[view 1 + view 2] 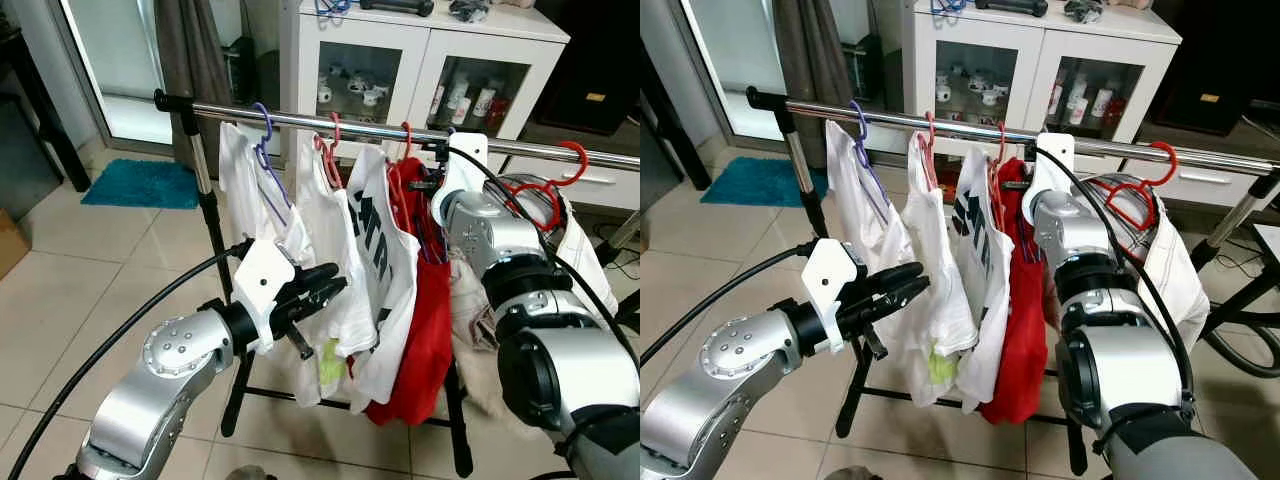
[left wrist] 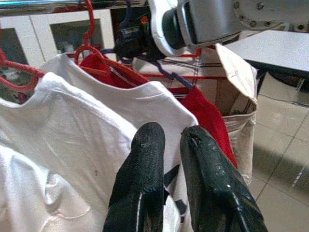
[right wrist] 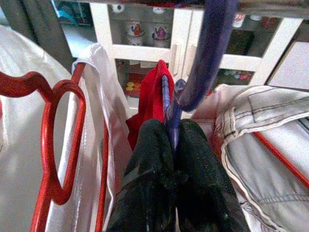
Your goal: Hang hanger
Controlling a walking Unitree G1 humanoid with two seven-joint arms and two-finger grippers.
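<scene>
A chrome rail (image 1: 380, 125) of a clothes rack carries several hangers with white shirts (image 1: 320, 230) and a red garment (image 1: 425, 330). My right gripper (image 3: 171, 145) is raised to the rail, shut on the neck of a purple hanger (image 3: 203, 63) whose hook curves up at the rail; the red garment hangs from it. From the head, that gripper (image 1: 430, 185) sits just under the rail beside the red garment. My left gripper (image 1: 335, 280) hovers lower, in front of the white shirts, fingers (image 2: 145, 164) together and holding nothing.
A red hanger (image 1: 545, 185) with a pale garment hangs to the right of my right arm. Behind the rack stands a white glass-door cabinet (image 1: 420, 60). A blue mat (image 1: 140, 185) lies on the tiled floor at the left. The rack's black feet (image 1: 460, 440) spread below.
</scene>
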